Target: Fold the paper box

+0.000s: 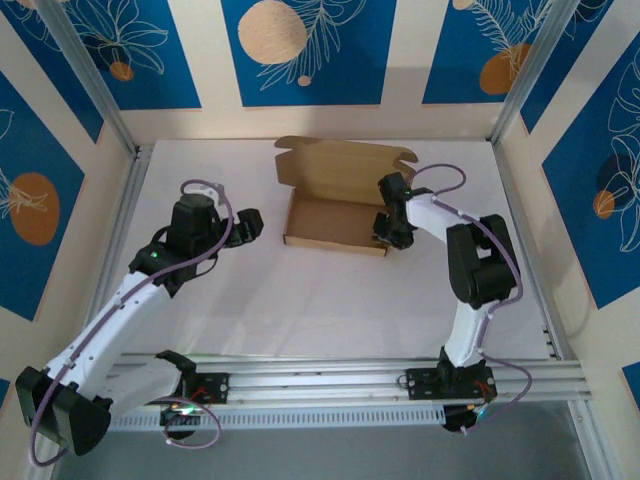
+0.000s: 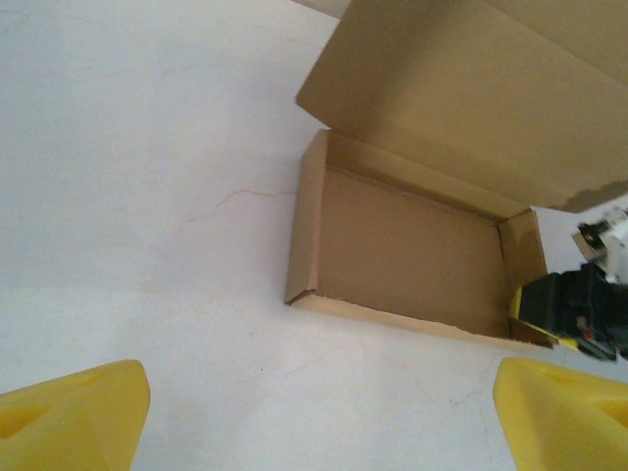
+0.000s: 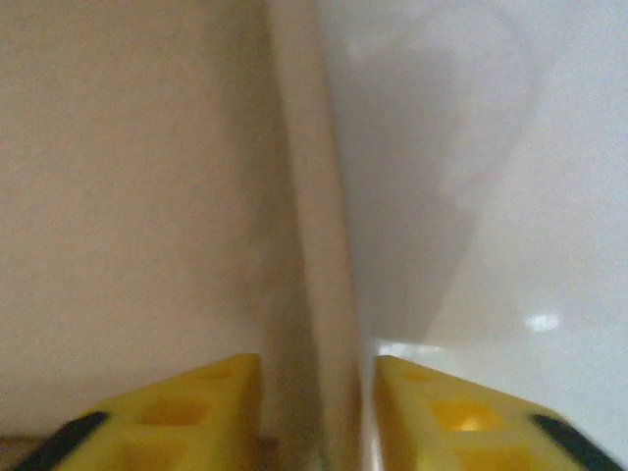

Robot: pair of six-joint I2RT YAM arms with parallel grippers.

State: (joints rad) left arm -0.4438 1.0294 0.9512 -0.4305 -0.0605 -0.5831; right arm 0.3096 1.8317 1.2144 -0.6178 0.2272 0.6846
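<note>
Straddling the paper box (image 1: 335,220) at its right end wall, our right tool (image 1: 390,230) was opening there; the box lay on the tabletop (image 1: 300,310), long axis left-right; our left tool (image 1: 250,225) gaped well leftward.

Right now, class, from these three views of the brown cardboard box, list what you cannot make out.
Right wrist view: whether the right pincer grips the plain brown cardboard box wall between its fingers; too close and blurred.
Left wrist view: the box's open lid is cut off by the top and right edges; the right pincer covers the near right corner.
Top view: the right pincer hides part of that wall.
</note>
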